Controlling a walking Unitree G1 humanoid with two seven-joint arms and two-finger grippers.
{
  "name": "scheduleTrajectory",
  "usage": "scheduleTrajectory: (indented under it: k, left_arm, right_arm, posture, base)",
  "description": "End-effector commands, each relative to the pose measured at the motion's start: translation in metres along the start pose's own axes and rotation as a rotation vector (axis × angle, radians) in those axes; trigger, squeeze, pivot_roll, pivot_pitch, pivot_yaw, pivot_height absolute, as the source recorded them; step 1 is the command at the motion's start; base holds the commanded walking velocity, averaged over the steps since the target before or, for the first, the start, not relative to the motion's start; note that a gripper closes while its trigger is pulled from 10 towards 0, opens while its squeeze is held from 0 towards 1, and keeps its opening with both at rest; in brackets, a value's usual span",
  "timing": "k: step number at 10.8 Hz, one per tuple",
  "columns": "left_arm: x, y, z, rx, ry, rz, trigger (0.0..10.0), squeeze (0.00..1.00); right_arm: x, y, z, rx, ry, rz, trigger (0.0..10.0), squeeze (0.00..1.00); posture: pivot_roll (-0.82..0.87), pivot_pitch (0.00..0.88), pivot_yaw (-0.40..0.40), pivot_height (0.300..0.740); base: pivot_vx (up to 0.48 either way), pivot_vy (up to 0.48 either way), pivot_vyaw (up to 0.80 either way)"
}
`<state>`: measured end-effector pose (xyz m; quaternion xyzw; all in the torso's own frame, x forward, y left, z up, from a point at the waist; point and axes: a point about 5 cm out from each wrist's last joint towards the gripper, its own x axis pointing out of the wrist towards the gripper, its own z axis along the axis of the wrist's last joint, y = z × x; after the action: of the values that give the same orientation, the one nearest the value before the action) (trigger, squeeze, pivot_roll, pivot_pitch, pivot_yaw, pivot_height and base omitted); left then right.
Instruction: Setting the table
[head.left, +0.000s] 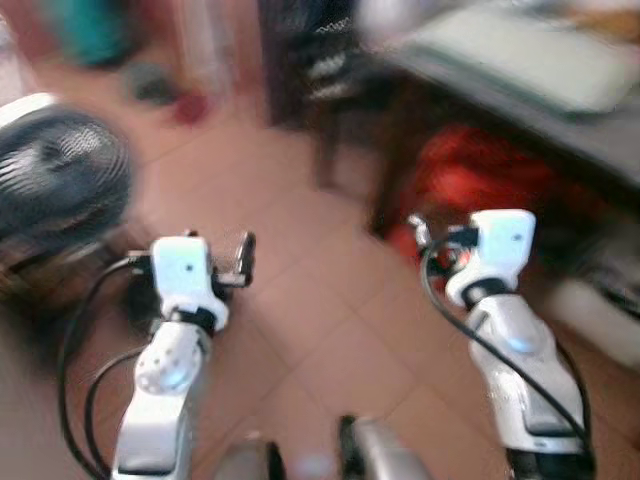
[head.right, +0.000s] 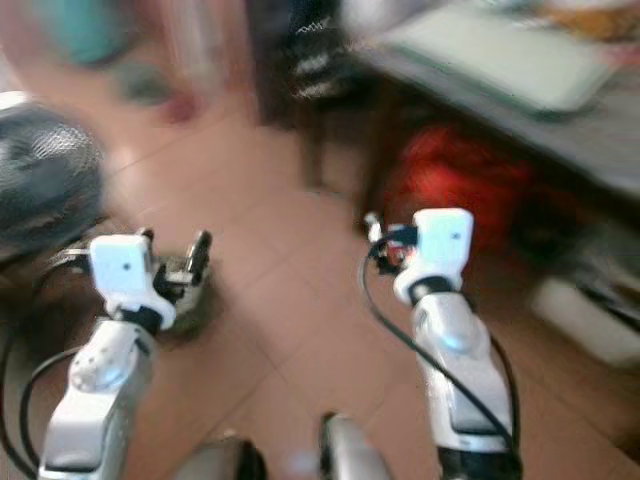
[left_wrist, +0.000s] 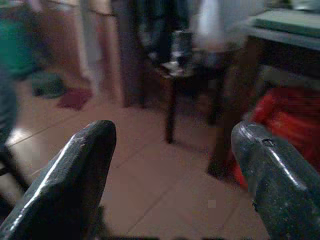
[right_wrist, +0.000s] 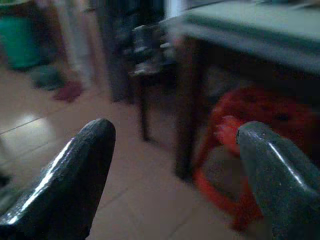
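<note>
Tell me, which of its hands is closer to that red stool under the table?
Right. The right gripper hangs just in front of the red stool; the left gripper is off to the side, over bare floor near the fan.

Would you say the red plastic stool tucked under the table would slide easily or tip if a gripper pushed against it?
The red stool looks like thin moulded plastic, so probably light and rigid. On the smooth tiled floor it would likely slide rather than grip. A high push might tip it, though the table above leaves little room. The pictures are blurred, so this is tentative.
</note>
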<state>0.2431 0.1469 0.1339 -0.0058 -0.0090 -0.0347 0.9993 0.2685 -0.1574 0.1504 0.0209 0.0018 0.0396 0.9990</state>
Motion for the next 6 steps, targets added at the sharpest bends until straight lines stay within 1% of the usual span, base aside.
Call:
scheduleTrajectory:
  k: [1,3,4,6]
  left_arm:
    - [-0.0008,0.0030,0.0009,0.001,0.001,0.008,10.0,0.00]
    - [-0.0001,0.0024,0.0019,0.004,-0.007,0.017,10.0,0.00]
    - [0.0000,0.0019,0.0024,0.018,-0.014,0.018,10.0,0.00]
    - [0.0000,0.0027,0.0033,0.008,-0.015,0.014,10.0,0.00]
  right_arm:
    - [-0.0028,0.0025,0.0026,-0.001,-0.008,0.003,10.0,0.00]
    - [-0.0035,0.0035,0.0040,-0.003,-0.012,0.004,10.0,0.00]
    - [-0.0041,0.0034,0.0043,-0.002,-0.014,0.001,10.0,0.00]
    - [-0.0061,0.0031,0.0053,-0.002,-0.021,-0.005,10.0,0.00]
  posture:
    - [-0.07,0.147,0.042,0.740]
    - [-0.07,0.150,0.042,0.740]
    - [-0.07,0.151,0.042,0.740]
    - [-0.07,0.149,0.044,0.740]
  base:
    - [0.000,-0.326,-0.80]
    - [0.000,0.000,-0.80]
    - [0.000,0.000,-0.80]
    - [0.000,0.000,-0.80]
